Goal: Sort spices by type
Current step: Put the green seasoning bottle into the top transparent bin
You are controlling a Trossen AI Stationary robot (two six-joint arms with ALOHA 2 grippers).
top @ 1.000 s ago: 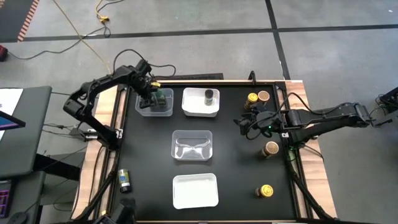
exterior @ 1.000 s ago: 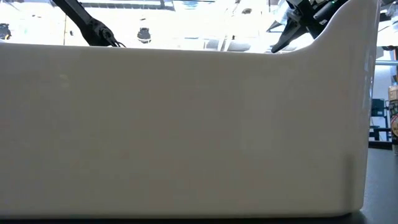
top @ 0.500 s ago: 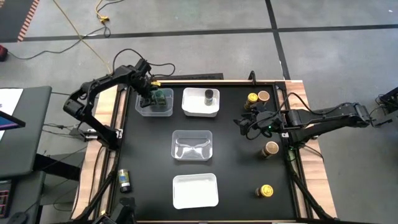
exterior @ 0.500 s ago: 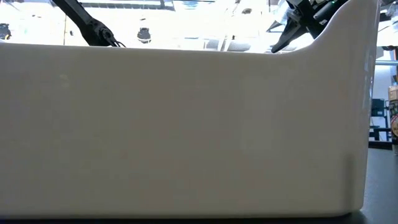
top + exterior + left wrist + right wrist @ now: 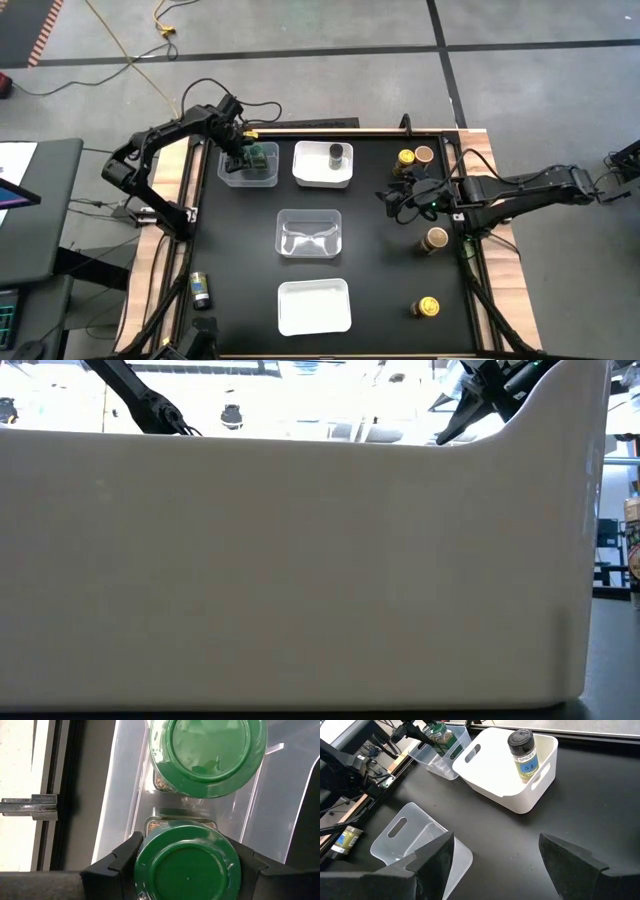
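Note:
My left gripper (image 5: 243, 155) hangs over the clear far-left tray (image 5: 232, 178), shut on a green-lidded jar (image 5: 187, 867). A second green-lidded jar (image 5: 207, 755) stands in that tray just beyond it. A dark-grey-lidded jar (image 5: 521, 755) stands in the white far tray (image 5: 312, 172). My right gripper (image 5: 390, 198) hovers open over the mat right of the middle, touching nothing. By the right edge stand a yellow-lidded jar (image 5: 405, 158), a tan-lidded jar (image 5: 424, 155), another tan one (image 5: 436, 238) and another yellow one (image 5: 428, 306). My left gripper pinches the green-lidded jar between its two fingers (image 5: 122, 862), which come from above and point down, one on each side just below the lid's rim (image 5: 142, 845). The jar is upright inside the clear tray. Whether its base stands on the tray floor is hidden.
A clear tray (image 5: 309, 233) sits mid-table and a white tray (image 5: 314, 306) at the near edge. A dark-lidded jar (image 5: 201, 290) lies on its side on the mat at the left edge. The white tray's wall (image 5: 300, 570) fills the low view. Open mat lies between trays and right-hand jars.

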